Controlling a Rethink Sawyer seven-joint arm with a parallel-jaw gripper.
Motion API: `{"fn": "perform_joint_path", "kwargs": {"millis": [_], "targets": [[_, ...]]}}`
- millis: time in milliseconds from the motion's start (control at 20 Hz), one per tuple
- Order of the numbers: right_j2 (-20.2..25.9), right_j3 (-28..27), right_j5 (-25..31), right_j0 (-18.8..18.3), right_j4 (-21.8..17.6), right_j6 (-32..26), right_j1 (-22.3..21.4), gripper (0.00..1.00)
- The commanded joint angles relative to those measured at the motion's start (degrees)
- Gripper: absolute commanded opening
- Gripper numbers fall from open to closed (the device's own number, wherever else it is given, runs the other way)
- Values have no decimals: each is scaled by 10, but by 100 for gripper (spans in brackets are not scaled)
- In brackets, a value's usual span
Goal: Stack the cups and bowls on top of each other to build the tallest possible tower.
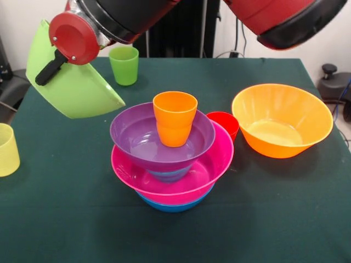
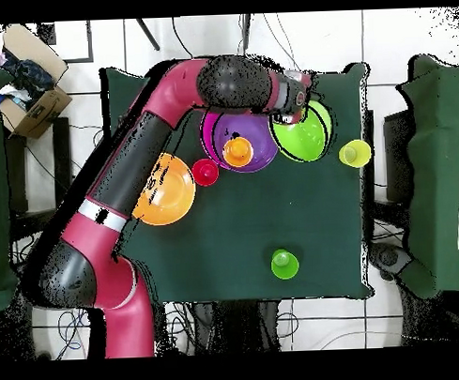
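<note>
My gripper (image 1: 49,69) is shut on the rim of the lime green bowl (image 1: 77,82) and holds it tilted in the air, up and left of the tower. The tower (image 1: 171,159) has a large blue bowl (image 1: 173,205) at the bottom, then the pink bowl (image 1: 205,170), the purple bowl (image 1: 137,137) and the orange cup (image 1: 174,118) upright on top. A bluish base (image 1: 170,174) shows under the purple bowl. In the overhead view the gripper (image 2: 301,99) holds the lime bowl (image 2: 305,134) beside the tower (image 2: 239,141).
The orange bowl (image 1: 282,120) stands right of the tower. The red cup (image 1: 226,123) stands just behind the pink bowl. The green cup (image 1: 124,64) stands at the far side. The pale yellow cup (image 1: 6,149) stands at the left edge. The arm (image 1: 285,19) hangs overhead.
</note>
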Motion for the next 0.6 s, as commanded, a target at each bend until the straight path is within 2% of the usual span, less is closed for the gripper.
{"fn": "perform_joint_path", "kwargs": {"millis": [50, 600], "targets": [[-33, -26, 21, 0, 12, 180, 7, 0], [-60, -33, -4, 13, 33, 231, 10, 0]]}}
